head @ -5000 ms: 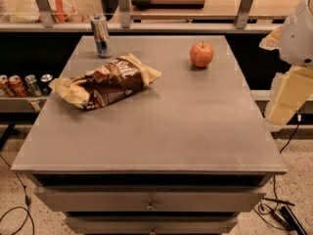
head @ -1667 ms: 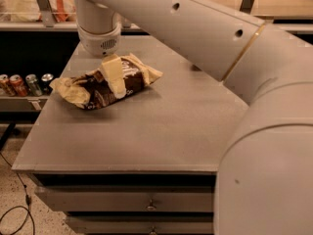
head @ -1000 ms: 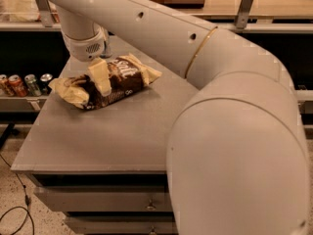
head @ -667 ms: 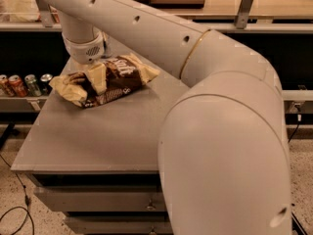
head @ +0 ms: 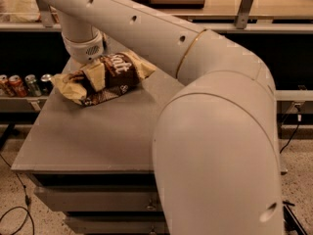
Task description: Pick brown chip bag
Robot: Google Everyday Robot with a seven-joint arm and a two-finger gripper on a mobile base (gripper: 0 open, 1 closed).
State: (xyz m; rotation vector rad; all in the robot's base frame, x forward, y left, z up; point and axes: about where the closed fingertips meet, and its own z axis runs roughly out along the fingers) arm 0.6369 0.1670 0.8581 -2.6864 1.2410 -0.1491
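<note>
The brown chip bag [head: 120,72] lies at the far left of the grey table [head: 98,141], dark brown with pale tan ends and white lettering. My gripper [head: 89,76] reaches down onto the bag's left half from the white wrist [head: 83,43]. A tan finger [head: 99,75] presses on the bag's middle, and the other is hidden from view. The bag is bunched up between them, its right part tilted up toward the camera. The bag's left end [head: 66,84] still rests on the table.
My large white arm [head: 210,121] fills the right half of the view and hides the table's right and back. Several drink cans [head: 19,84] stand on a low shelf to the left of the table. Drawers [head: 93,199] sit under the tabletop.
The gripper has come down and left onto the bag, and its fingers have closed in on it. The bag is now crumpled and its right part has tipped up.
</note>
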